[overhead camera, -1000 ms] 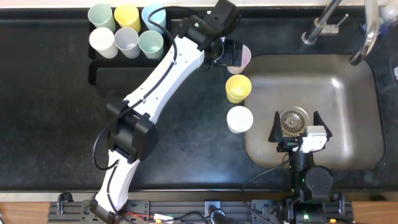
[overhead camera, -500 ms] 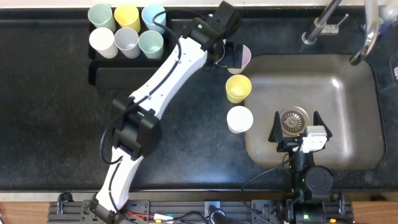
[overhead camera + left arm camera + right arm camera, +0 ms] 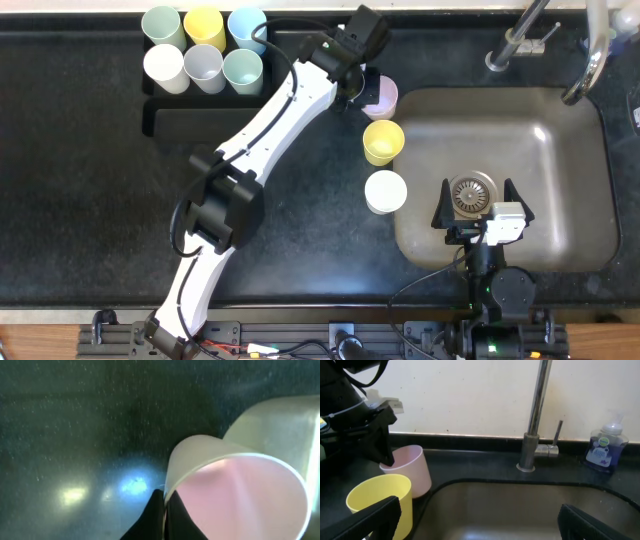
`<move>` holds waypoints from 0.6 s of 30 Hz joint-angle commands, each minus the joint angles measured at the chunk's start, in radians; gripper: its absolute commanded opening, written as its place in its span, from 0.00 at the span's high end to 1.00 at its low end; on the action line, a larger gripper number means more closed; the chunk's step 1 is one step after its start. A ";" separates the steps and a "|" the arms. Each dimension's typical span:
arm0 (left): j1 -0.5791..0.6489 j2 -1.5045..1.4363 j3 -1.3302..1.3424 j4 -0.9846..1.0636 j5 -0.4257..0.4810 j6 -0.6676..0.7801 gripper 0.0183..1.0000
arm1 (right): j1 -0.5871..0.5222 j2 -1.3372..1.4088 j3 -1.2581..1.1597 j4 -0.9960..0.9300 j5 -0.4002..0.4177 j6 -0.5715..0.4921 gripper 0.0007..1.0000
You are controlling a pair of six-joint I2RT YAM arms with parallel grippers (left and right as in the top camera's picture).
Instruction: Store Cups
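The pink cup (image 3: 385,97) is gripped by its rim in the left end effector (image 3: 164,508). With so thin a pinch, it could be dropped.

The left arm stretches far forward, and the left end effector (image 3: 362,88) pinches a pink cup (image 3: 384,96). The right end effector (image 3: 476,195) sits tucked back, fingers spread apart.

A dark speckled stone worktop (image 3: 80,200) has a stainless steel sink (image 3: 560,225) sunk into its right half. Beside the sink's left rim, a pale pink plastic cup (image 3: 385,98), a yellow plastic cup (image 3: 383,141) and a white plastic cup (image 3: 385,191) stand in a line running from far edge to near. A black rectangular tray (image 3: 150,115) sits by the far edge, toward the left. A chrome tap (image 3: 536,420) and a blue soap pump bottle (image 3: 603,447) stand behind the sink.
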 commanded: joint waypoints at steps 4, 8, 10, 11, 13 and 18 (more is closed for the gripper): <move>0.026 -0.034 0.141 -0.059 0.005 -0.007 0.98 | -0.001 -0.006 -0.013 0.005 -0.006 -0.003 0.00; 0.078 -0.159 0.149 -0.180 -0.003 -0.012 0.98 | -0.001 -0.006 -0.013 0.005 -0.007 -0.003 0.00; 0.126 -0.241 0.149 -0.277 -0.018 -0.048 0.98 | -0.001 -0.006 -0.013 0.005 -0.007 -0.003 0.00; 0.158 -0.286 0.148 -0.328 -0.021 -0.059 0.98 | -0.001 -0.006 -0.013 0.005 -0.007 -0.003 0.00; 0.231 -0.367 0.146 -0.416 -0.021 -0.061 0.98 | -0.001 -0.006 -0.013 0.005 -0.007 -0.003 0.00; 0.472 -0.546 0.034 -0.573 -0.106 -0.108 0.98 | -0.001 -0.006 -0.013 0.005 -0.007 -0.003 0.01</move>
